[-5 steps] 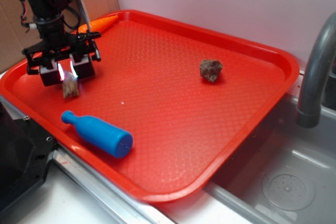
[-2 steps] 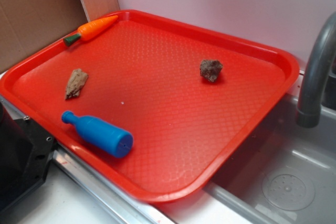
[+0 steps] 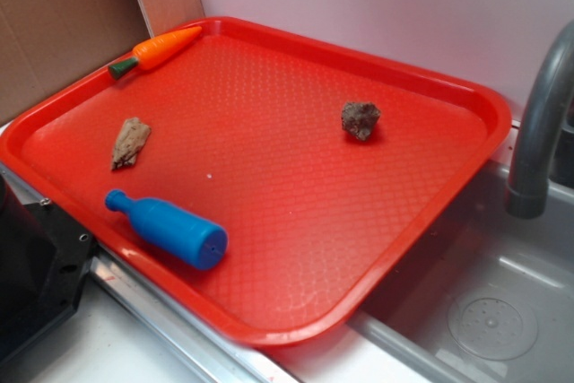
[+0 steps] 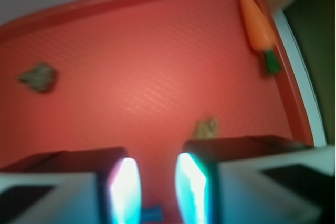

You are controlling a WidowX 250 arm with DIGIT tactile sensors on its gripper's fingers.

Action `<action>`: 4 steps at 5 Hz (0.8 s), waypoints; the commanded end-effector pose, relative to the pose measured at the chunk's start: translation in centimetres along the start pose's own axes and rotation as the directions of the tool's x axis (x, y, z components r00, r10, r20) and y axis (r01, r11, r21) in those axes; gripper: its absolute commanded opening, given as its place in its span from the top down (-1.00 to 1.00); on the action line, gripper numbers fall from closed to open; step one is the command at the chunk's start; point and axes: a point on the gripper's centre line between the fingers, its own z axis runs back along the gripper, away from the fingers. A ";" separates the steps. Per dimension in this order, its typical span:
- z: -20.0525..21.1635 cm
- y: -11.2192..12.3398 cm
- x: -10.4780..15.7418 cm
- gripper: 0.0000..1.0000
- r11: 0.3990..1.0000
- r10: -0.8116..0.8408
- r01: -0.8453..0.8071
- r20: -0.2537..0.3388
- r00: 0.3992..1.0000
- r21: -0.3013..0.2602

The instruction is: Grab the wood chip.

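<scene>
The wood chip (image 3: 130, 143) lay flat on the red tray (image 3: 430, 96), near its left edge, between the toy carrot (image 3: 155, 49) toward the far corner and the blue bottle (image 3: 168, 230) toward the near rim. It touched neither. The rock (image 3: 360, 119) sat well apart on the right side of the tray, and the faucet (image 3: 538, 132) stood clear beyond it over the sink.

The gripper (image 4: 155, 187) was high above the tray's far left corner; in the exterior view only its underside showed at the top edge. In the wrist view the jaws stood parted with a plain gap between the lit pads (image 4: 124, 188), and nothing was held in them. The chip (image 4: 207, 127) showed there just ahead of one finger, off the centre line of the gap. That view was blurred, so fine alignment could not be read.

Assessment: the grasp was not made at this moment. To do it well, the arm would need to come over the chip so that it lies centred in the gap, with the jaws turned to close across its narrow width. Because the chip is thin and flat, the fingertips should descend nearly to the tray surface before closing. A shallow closure would likely slip over it. The approach should stay clear of the bottle.
</scene>
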 end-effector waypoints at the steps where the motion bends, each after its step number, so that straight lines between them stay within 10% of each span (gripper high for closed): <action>1: -5.6 3.6 -1.8 -1.00 0.991 0.131 -0.132 -0.055 0.990 -0.010; 4: -13.3 5.3 -4.2 -1.00 0.990 0.142 -0.140 -0.138 0.980 0.027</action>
